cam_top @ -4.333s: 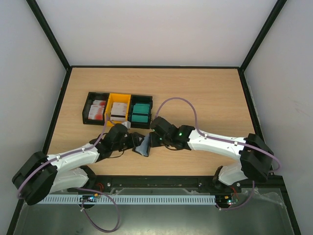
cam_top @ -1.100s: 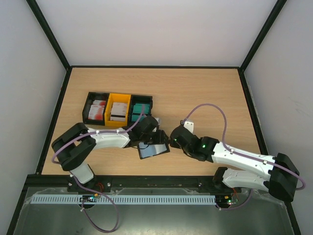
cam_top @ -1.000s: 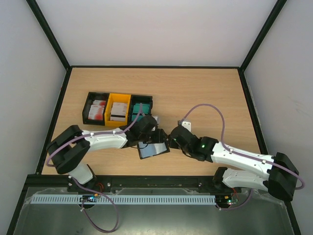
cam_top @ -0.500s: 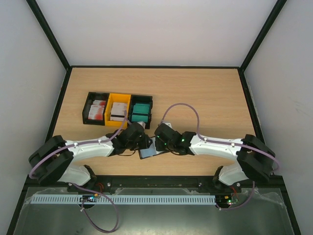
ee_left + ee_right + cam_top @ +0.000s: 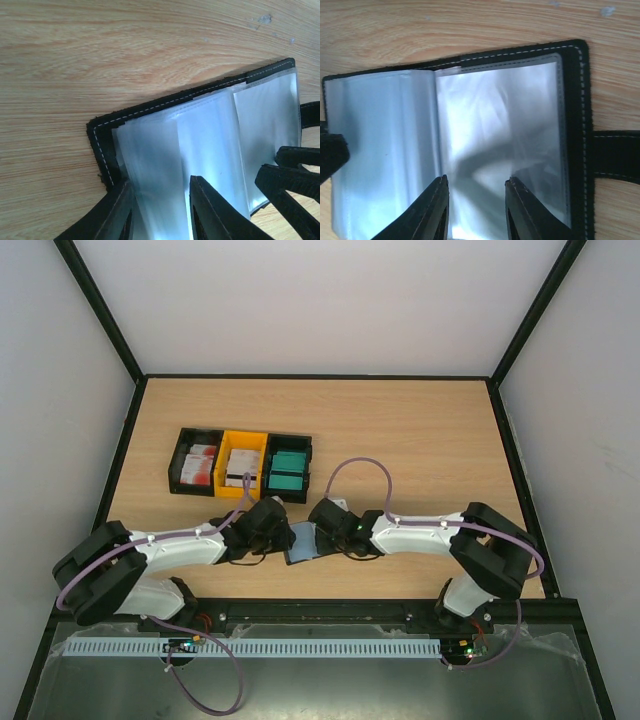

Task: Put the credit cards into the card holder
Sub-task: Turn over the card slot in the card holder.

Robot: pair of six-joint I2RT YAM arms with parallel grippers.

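Card holder (image 5: 303, 541) laid open on table (image 5: 420, 440), near edge, clear pockets up. Left claw (image 5: 160, 184) and right claw (image 5: 477, 181) set over pockets, fingers part open. Credit cards (image 5: 288, 470) seen in bins (image 5: 243, 434), far left.

Left fingers (image 5: 215, 210) and right fingers (image 5: 432, 212) apart

Black card holder (image 5: 583, 100) with white stitching and clear glossy sleeves; pale wood-grain bench (image 5: 420, 430); teal cards (image 5: 289, 471); yellow bin (image 5: 243, 437).
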